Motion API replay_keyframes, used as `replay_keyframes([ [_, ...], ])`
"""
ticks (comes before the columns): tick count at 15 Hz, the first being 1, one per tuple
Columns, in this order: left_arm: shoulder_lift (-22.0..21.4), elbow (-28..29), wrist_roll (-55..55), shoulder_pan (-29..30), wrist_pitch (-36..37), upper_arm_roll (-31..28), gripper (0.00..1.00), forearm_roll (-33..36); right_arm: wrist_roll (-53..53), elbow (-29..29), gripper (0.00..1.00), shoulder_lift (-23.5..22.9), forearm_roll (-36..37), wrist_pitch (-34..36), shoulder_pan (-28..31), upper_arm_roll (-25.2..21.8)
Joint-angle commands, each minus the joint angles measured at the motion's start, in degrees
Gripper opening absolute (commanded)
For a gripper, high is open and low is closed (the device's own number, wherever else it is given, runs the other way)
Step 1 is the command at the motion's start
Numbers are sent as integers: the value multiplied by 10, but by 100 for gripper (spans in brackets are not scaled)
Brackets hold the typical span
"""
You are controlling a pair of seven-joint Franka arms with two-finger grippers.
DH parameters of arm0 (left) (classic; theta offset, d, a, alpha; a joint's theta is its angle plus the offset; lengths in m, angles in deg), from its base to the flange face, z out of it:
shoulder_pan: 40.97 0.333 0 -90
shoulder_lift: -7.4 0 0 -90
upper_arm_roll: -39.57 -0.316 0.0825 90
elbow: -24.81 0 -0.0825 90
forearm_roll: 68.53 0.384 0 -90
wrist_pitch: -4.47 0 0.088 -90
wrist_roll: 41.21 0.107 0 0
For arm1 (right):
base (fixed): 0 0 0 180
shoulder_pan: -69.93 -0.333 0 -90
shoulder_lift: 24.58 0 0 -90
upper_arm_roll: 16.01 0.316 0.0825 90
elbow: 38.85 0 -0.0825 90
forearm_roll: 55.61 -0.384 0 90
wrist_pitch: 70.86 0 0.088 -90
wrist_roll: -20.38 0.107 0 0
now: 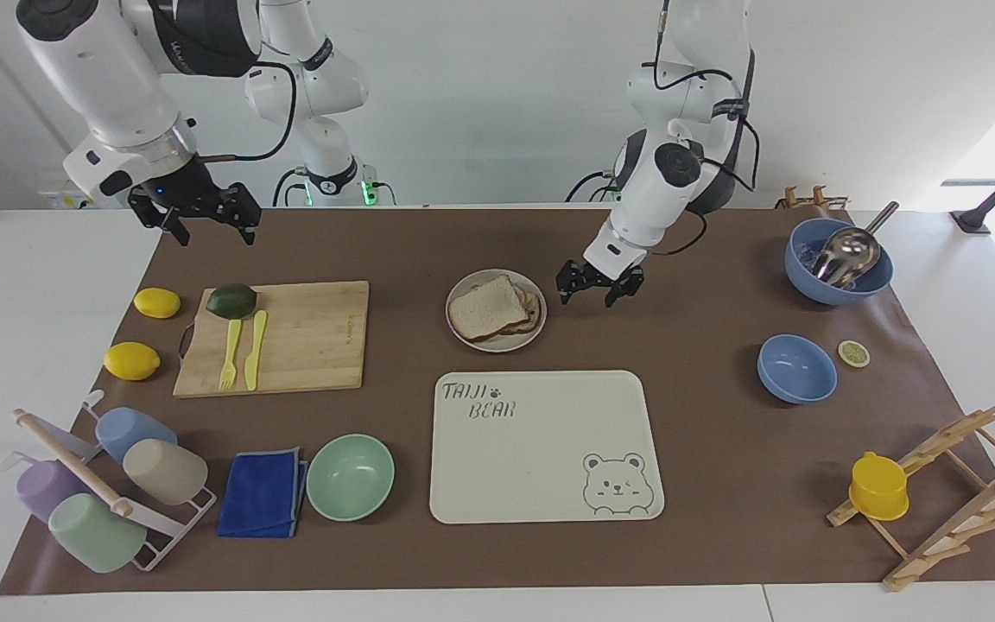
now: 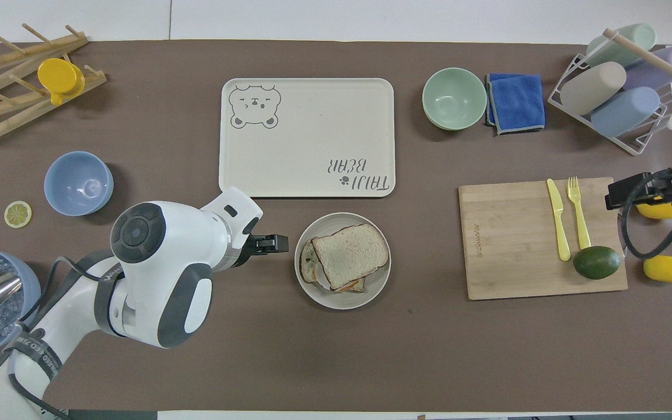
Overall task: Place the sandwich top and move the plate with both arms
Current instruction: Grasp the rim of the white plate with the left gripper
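The sandwich top (image 1: pixel 485 305), a roughly square slice with brown crust and pale speckled crumb, lies on the stack in the round, shallow-rimmed beige plate (image 1: pixel 463 333), which sits at twelve o'clock from the smooth cream tray (image 1: pixel 541 449). What lies under the slice is mostly hidden. The left gripper (image 1: pixel 598 288) hovers, fingers apart and empty, just beside the plate. The right gripper (image 1: pixel 195 210), also spread and empty, hangs over the mat's edge near the bamboo board (image 1: pixel 307 341).

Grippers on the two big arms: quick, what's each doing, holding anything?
Left gripper: open, empty, beside the plate.
Right gripper: open, empty, raised over the table's edge at its own end.
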Motion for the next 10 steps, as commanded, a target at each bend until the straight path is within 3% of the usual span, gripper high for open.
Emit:
replay_keyframes([
  [1, 21, 7, 0, -24, -38, -8, 80, -23, -16, 35, 100, -32, -6, 25, 18, 9],
  [3, 29, 7, 1, -40, -46, -8, 73, -42, -17, 112, 100, -85, -14, 78, 28, 8],
  [4, 36, 7, 1, -43, -53, -8, 68, -49, -17, 111, 100, -83, -18, 83, 26, 7],
  [10, 59, 6, 1, -59, -75, -8, 50, -62, -21, 20, 100, -21, -19, 76, 32, 5],
])
